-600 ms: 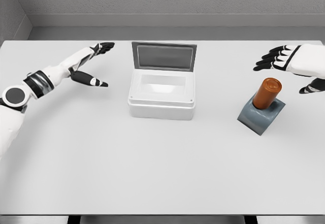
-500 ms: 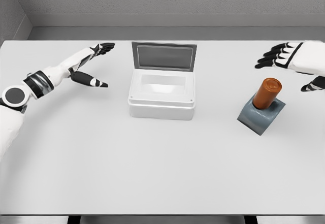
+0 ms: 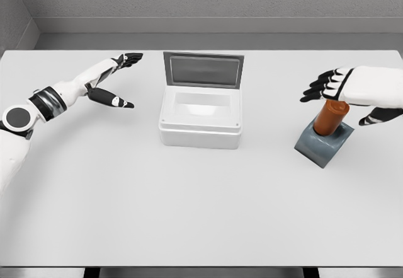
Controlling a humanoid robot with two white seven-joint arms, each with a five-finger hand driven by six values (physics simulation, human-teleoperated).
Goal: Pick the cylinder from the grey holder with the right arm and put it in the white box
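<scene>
Fingers (image 3: 324, 84) of the right hand (image 3: 352, 89) are seen spread wide, nothing held; hand is poised over the top of the cylinder (image 3: 329, 118), thumb to one side, four fingers to the other. Contact can't be confirmed from the head view.

Near to far: front half of the table (image 3: 189, 215) carries nothing relevant. Grey holder (image 3: 322, 141) sits nr the right edge, mid-depth; orange cylinder is seated upright in it, slightly tilted, top partly hidden by the palm. White box (image 3: 200, 119) sits at table centre, lid open at its far side, well apart from the holder. Left hand (image 3: 110, 79) is held open nr the far-left part of the table, idle.

Step judged: pre-grasp, approach phase. Pick not yet done.

Next move, est.: hand to be lowered around the cylinder, fingers closed on its sides, then lifted straight out along the holder axis before transfer toward the box.
</scene>
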